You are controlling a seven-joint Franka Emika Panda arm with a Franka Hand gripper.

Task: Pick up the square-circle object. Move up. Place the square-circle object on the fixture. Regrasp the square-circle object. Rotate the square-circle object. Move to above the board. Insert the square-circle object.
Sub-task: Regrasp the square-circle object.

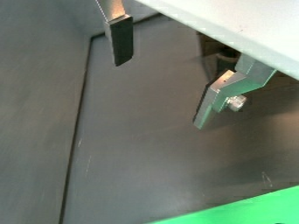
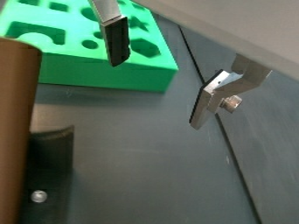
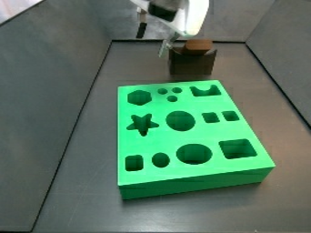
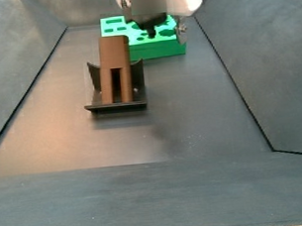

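You're looking at a lab test bench, not a home or shop: a bare dark grey floor [image 4: 182, 122] boxed in by sloped grey walls [image 4: 17, 67]. On it sit only a bright green board [image 3: 183, 136] of shaped cut-outs and a dark fixture [image 4: 117, 93] with a brown object standing upright on it. The gripper [image 2: 158, 74] hangs open above the floor.

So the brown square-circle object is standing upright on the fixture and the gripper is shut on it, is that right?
Not quite. The square-circle object does stand upright on the fixture, but the gripper is not shut on it. In both wrist views the fingers are apart with nothing between them, and a side view shows the gripper near the board.
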